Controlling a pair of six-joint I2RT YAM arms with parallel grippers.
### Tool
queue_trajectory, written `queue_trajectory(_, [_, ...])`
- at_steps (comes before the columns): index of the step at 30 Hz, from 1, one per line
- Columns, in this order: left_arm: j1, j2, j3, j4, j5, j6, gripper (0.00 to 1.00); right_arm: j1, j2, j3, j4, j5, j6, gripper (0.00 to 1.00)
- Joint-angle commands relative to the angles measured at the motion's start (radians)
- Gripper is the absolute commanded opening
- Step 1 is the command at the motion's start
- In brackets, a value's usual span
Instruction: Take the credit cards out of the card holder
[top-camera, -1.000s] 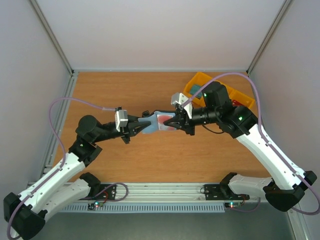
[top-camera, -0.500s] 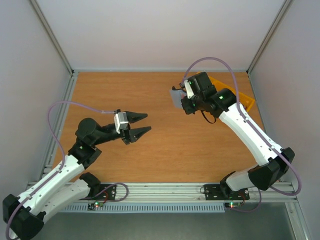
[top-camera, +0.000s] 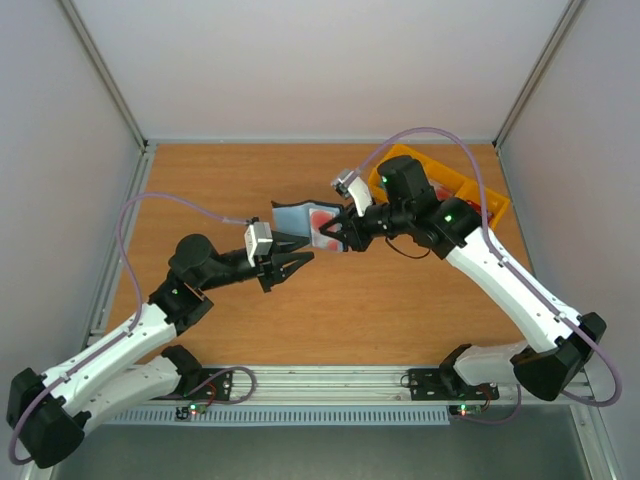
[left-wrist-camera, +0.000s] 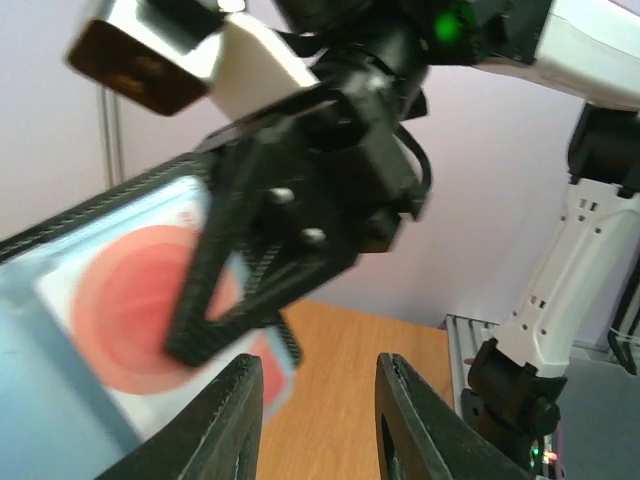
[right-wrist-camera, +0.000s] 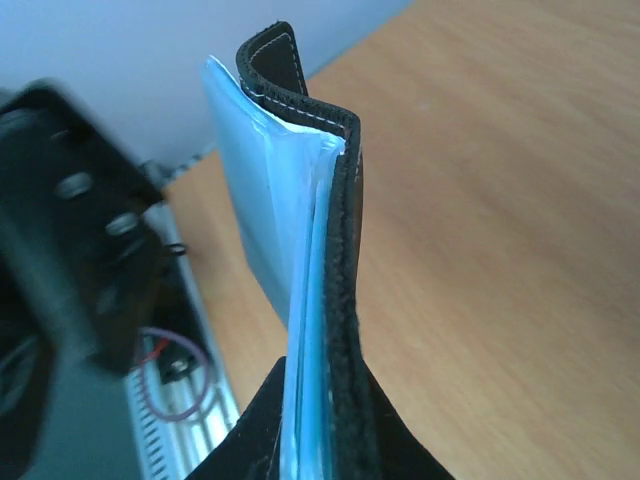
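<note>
Right end effector (top-camera: 335, 232): I have it clenched on the card holder (top-camera: 293, 217), raised off the worktop (top-camera: 400, 300), red credit card (top-camera: 320, 222) showing. Left end effector (top-camera: 297, 251): released, just beside the holder.

The right fingers (left-wrist-camera: 232, 285) hide part of the blurred card holder (left-wrist-camera: 48, 395).

High rear overview; close wrist views on card holder (top-camera: 295, 218)
</note>
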Motion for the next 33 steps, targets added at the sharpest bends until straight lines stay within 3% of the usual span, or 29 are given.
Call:
queue_trajectory(1, [-0.003, -0.023, -0.013, -0.006, -0.108, -0.006, 0.32, 0.002, -0.090, -0.063, 0.132, -0.292, -0.081, 0.01])
queue_trajectory(6, [-0.001, -0.022, -0.013, -0.014, -0.086, 0.015, 0.28, 0.002, -0.127, -0.085, 0.155, -0.466, -0.143, 0.01])
queue_trajectory(10, [0.001, -0.021, -0.011, -0.008, -0.065, 0.023, 0.25, 0.002, -0.153, -0.100, 0.133, -0.505, -0.220, 0.02])
queue_trajectory(14, [0.000, -0.016, -0.019, 0.042, 0.062, 0.039, 0.25, 0.002, -0.136, -0.112, 0.174, -0.524, -0.198, 0.02])
queue_trajectory(17, [-0.003, -0.005, -0.008, 0.036, 0.056, 0.020, 0.24, 0.010, -0.121, -0.121, 0.228, -0.556, -0.183, 0.02])
queue_trajectory(23, [-0.004, 0.004, 0.003, 0.043, 0.066, 0.014, 0.22, 0.031, -0.102, -0.125, 0.235, -0.536, -0.218, 0.02])
queue_trajectory(28, [-0.007, 0.018, 0.003, 0.052, 0.080, 0.016, 0.17, 0.033, -0.090, -0.125, 0.236, -0.375, -0.203, 0.02])
queue_trajectory(33, [-0.007, 0.020, 0.005, 0.048, 0.085, 0.021, 0.13, 0.042, -0.084, -0.136, 0.290, -0.318, -0.168, 0.01])
